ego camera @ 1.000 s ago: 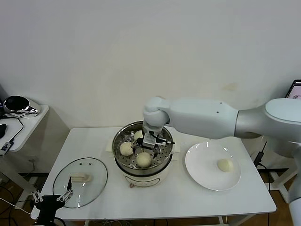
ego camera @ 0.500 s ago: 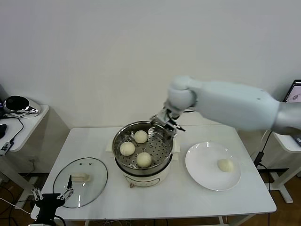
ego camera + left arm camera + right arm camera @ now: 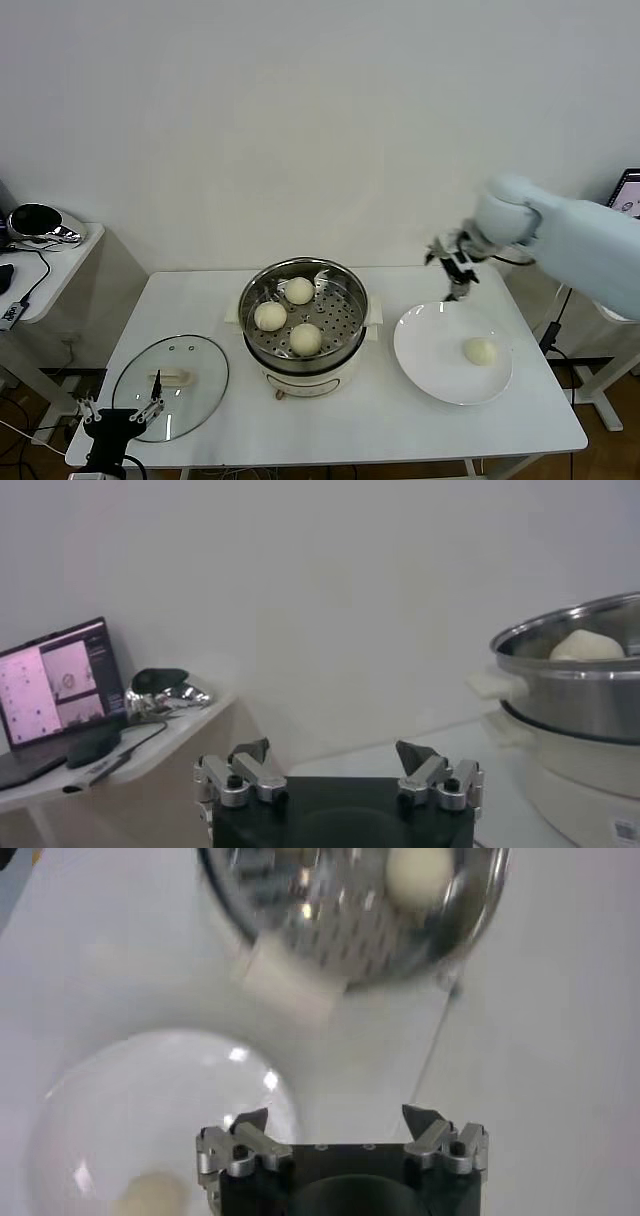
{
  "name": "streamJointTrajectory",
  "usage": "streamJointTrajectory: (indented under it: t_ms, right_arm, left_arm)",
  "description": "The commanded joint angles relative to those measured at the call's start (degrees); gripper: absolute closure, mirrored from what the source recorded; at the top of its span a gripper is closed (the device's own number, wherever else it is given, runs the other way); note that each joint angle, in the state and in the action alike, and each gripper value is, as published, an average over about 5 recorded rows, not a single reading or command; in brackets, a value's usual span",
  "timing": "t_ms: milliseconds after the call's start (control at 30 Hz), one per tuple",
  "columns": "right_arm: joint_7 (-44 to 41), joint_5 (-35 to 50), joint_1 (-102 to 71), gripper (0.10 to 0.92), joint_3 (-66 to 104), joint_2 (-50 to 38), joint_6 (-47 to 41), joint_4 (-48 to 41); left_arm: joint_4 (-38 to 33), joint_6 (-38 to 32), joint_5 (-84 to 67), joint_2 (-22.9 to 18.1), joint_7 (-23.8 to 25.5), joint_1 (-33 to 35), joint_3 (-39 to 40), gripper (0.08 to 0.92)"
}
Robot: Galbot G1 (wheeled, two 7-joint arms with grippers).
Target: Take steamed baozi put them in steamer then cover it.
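The steamer (image 3: 303, 318), a shiny steel pot on a cream base, stands mid-table with three steamed baozi in it (image 3: 299, 290) (image 3: 270, 316) (image 3: 306, 339). A fourth baozi (image 3: 480, 351) lies on the white plate (image 3: 430, 350) to the right. My right gripper (image 3: 458, 275) hangs open and empty above the plate's far rim. Its wrist view shows its open gripper (image 3: 335, 1116), the plate (image 3: 130, 1098), the baozi on it (image 3: 150, 1193) and the steamer (image 3: 350, 918). My left gripper (image 3: 120, 412) waits open by the table's front left corner; from its own view (image 3: 335, 750) the steamer (image 3: 580, 695) stands to one side.
The glass lid (image 3: 170, 385) with a cream handle lies flat on the table left of the steamer, just beyond my left gripper. A side table (image 3: 60, 250) at the far left carries a black-and-chrome object (image 3: 38, 222). A laptop (image 3: 55, 680) glows there.
My right gripper rose out of the steamer, leaving a baozi at its back, and swung right to hover over the plate. The left gripper barely shifted.
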Motion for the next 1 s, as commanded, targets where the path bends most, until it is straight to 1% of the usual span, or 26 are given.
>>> streamJointTrajectory:
  t_ms: [33, 400, 1000]
  right_arm:
    - [-1.13, -7.60, -18.05, 0.203, 13.48, -9.13, 1.99, -2.47]
    - [0.07, -13.75, -32.75, 0.203, 25.69, -5.20, 3.67, -9.42]
    - [2.24, -14.58, -36.45, 0.213, 28.78, 2.81, 4.55, -16.89]
  left_arm:
    - [0.22, 0.04, 0.11, 0.06, 0.03, 0.05, 0.02, 0.177]
    - [-0.11, 0.03, 0.47, -0.36, 0.01, 0.93, -0.34, 0.177]
    - [-0.37, -0.09, 0.32, -0.35, 0.07, 1.02, -0.76, 0.177]
